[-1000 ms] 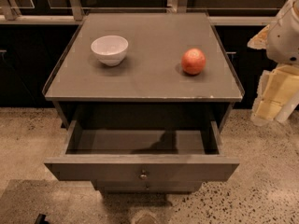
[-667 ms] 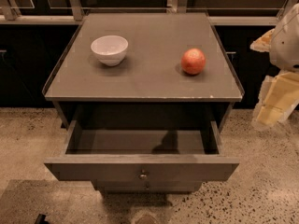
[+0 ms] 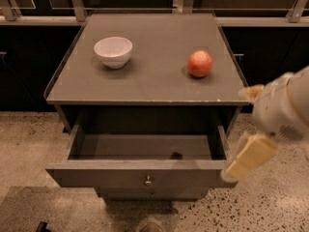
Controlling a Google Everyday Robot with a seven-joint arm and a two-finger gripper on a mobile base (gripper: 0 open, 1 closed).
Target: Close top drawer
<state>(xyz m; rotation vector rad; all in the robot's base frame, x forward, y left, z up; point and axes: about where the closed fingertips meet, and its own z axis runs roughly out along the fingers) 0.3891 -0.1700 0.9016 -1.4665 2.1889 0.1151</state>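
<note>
The top drawer (image 3: 96, 176) of the grey cabinet stands pulled far out, and its inside looks empty. Its flat front carries a small round metal knob (image 3: 148, 181) at centre. My gripper (image 3: 249, 125) is at the right, beside the drawer's front right corner. It is open, with one yellowish finger (image 3: 247, 157) low by the drawer front's right end and the other finger (image 3: 251, 92) higher, by the cabinet top's right edge. It holds nothing.
A white bowl (image 3: 113, 51) and a red apple (image 3: 200, 64) sit on the cabinet top (image 3: 145, 81). A lower drawer front (image 3: 152, 194) shows just under the open drawer. Speckled floor (image 3: 29, 144) surrounds the cabinet; dark cabinets and railings stand behind.
My gripper has moved down and to the left, from beside the cabinet top toward the drawer's front right corner. The drawer, bowl and apple have not moved.
</note>
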